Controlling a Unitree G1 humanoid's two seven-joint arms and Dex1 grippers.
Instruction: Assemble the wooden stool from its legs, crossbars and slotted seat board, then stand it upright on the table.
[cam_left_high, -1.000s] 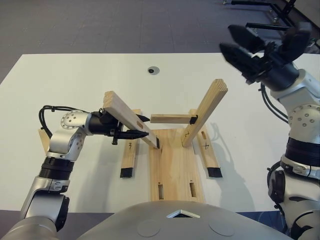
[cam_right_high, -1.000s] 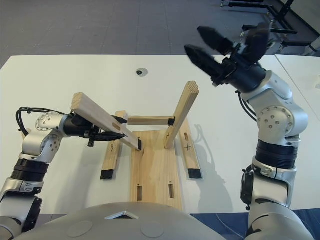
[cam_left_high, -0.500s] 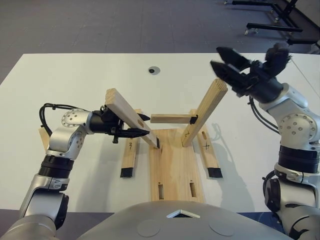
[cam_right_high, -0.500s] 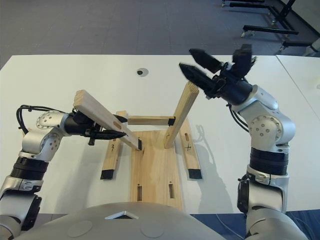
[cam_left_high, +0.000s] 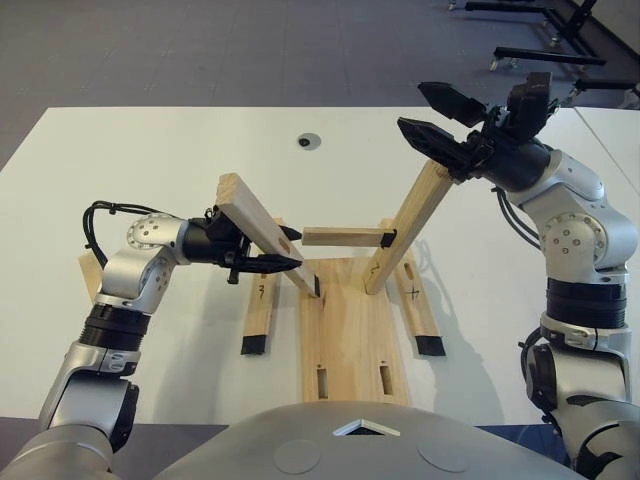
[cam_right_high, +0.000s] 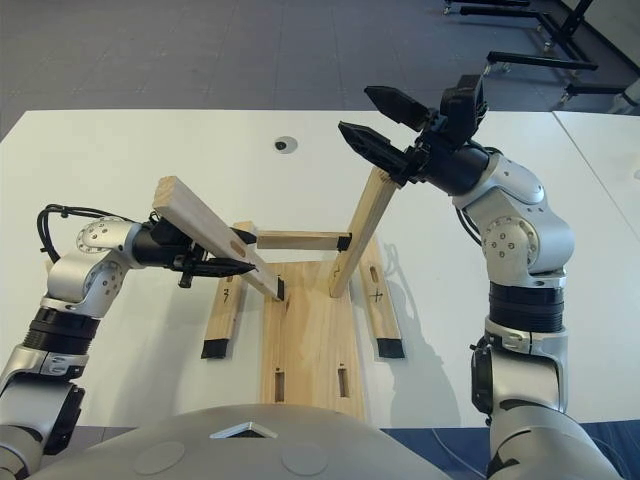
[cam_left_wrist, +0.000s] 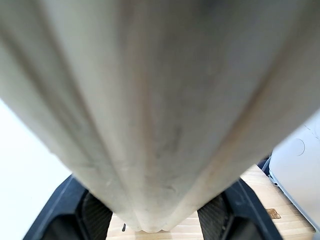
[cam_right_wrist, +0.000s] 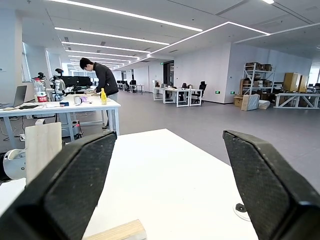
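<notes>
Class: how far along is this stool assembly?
Done: one leg, crossbar attached, stands tilted in the seat board. In hand: left claw holds a second leg at the board; right claw open above the first. Left: two legs lying beside the board.

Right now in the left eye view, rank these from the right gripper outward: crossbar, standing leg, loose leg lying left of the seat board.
1. Standing leg, its top just below the right gripper.
2. Crossbar, toward the middle, meeting that leg.
3. Loose leg, flat on the table left of the seat board.
</notes>
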